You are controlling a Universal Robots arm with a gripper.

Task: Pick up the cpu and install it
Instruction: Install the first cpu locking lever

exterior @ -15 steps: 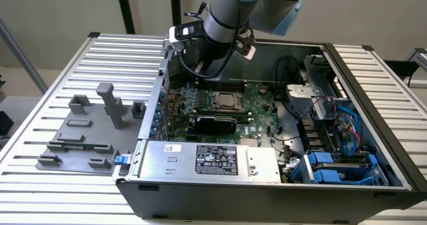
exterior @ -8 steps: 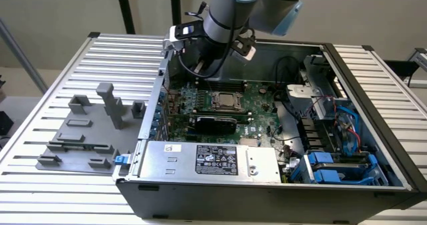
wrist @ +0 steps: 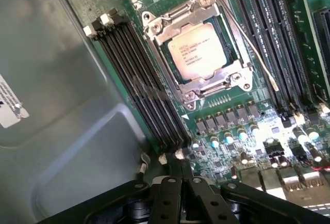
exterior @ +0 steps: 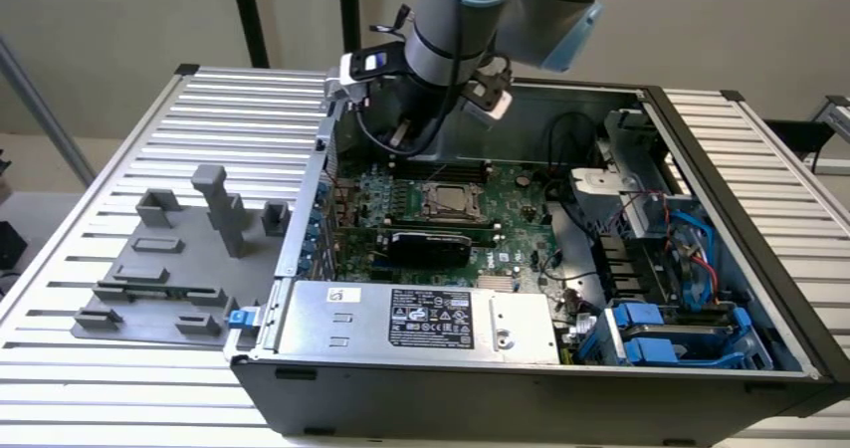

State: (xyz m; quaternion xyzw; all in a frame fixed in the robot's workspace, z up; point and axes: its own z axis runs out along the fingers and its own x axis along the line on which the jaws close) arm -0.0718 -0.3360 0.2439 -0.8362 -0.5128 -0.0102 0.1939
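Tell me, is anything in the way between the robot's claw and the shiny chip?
Nothing visible is in the way. The shut gripper hangs near the memory slots, with open space to the cpu, which lies inside a metal frame.

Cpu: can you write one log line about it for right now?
cpu: seated in socket frame on the board | gripper: shut, holding nothing, apart from cpu, near memory slots

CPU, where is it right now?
The cpu sits in the metal socket frame on the green motherboard, between two banks of black memory slots; in the exterior view, mid-board inside the open case.
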